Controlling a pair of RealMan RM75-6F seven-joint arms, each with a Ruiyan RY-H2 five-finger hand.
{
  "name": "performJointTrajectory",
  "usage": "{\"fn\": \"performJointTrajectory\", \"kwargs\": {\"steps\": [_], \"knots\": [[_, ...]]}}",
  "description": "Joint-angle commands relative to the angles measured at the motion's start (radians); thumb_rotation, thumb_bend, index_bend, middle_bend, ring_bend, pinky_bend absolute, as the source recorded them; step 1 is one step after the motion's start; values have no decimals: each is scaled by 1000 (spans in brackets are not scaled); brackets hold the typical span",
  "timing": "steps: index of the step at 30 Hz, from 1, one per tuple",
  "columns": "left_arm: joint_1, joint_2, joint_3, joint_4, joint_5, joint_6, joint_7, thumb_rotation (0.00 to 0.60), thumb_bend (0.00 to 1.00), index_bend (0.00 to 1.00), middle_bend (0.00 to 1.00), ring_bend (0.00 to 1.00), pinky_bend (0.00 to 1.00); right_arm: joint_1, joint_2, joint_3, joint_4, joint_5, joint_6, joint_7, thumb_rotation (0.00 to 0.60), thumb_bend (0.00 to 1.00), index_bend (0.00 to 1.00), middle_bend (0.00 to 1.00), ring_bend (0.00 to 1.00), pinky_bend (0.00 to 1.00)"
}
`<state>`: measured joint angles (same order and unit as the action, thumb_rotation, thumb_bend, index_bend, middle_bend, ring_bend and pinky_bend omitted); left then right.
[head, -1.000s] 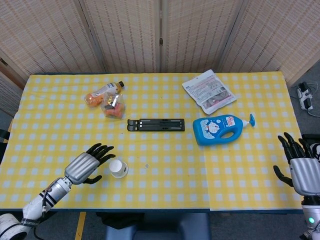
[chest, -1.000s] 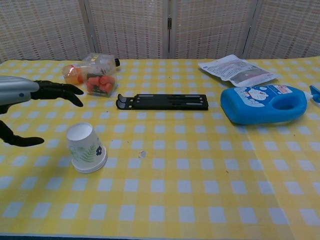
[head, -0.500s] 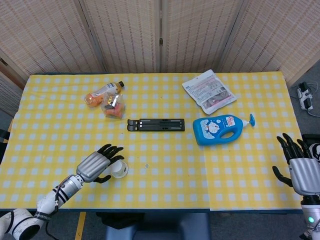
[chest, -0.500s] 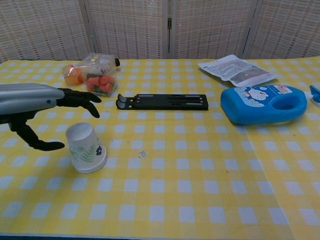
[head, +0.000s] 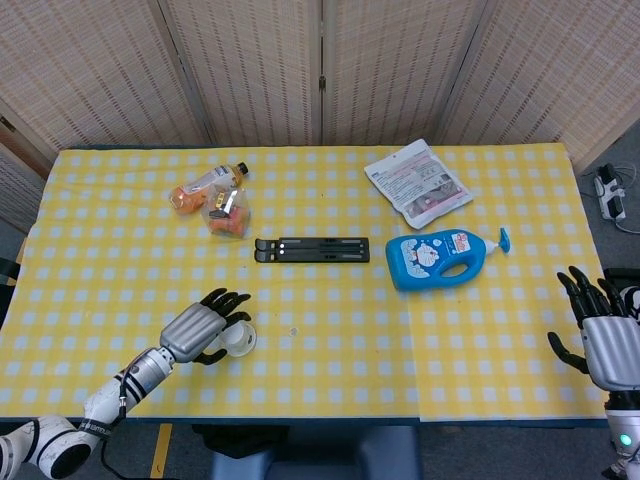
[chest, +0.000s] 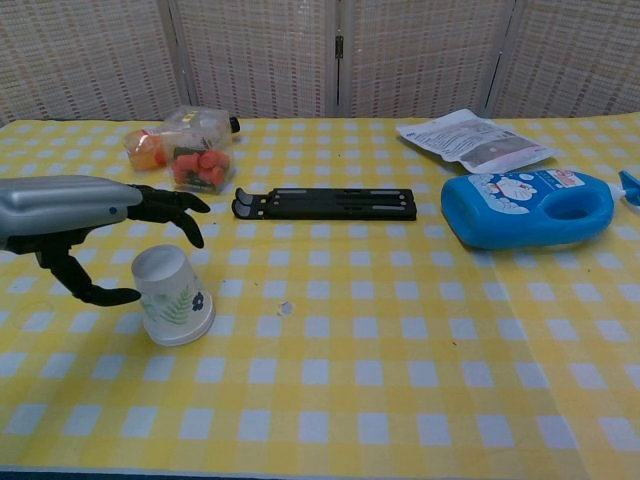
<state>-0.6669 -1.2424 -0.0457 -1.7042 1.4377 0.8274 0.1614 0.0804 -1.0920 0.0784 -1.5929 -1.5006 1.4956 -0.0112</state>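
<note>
Lab setup: wicker screens (head: 320, 65), checkered tablecloth (head: 330, 370).

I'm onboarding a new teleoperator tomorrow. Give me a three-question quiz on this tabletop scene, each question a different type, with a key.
1. True or false: the paper cup stands upside down on the tablecloth.
2. Which hand is nearest the cup? A. left hand B. right hand
3. Fill in: the blue detergent bottle lies on its ____.

Key:
1. True; its wide rim is down.
2. A; its fingers are spread around the cup, contact unclear.
3. side, just right of the black folding stand.
</note>
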Motion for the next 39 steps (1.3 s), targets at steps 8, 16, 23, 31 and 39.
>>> {"fn": "performJointTrajectory", "kwargs": {"steps": [8, 16, 23, 31, 39], "knots": [[0, -15, 8, 13, -7, 22, -4, 600, 420, 283, 75, 65, 29, -1, 0, -1, 4, 1, -2, 4, 600, 352, 0, 66, 175, 88], [-3, -24, 15, 25, -9, 32, -8, 600, 427, 302, 89, 71, 43, -2, 1, -1, 2, 2, -2, 4, 600, 353, 0, 66, 175, 89], [-6, -21, 18, 25, -11, 36, -8, 600, 432, 306, 97, 75, 49, -2, 3, -2, -1, 3, -5, 4, 600, 353, 0, 66, 175, 89], [-13, -18, 22, 22, -16, 32, -1, 600, 441, 334, 105, 76, 49, -1, 4, -2, -3, 4, -7, 3, 600, 353, 0, 66, 175, 88], [-14, -19, 21, 22, -14, 45, -6, 600, 465, 372, 125, 88, 57, -3, 4, -3, -3, 5, -8, 6, 600, 352, 0, 66, 174, 89]]}}
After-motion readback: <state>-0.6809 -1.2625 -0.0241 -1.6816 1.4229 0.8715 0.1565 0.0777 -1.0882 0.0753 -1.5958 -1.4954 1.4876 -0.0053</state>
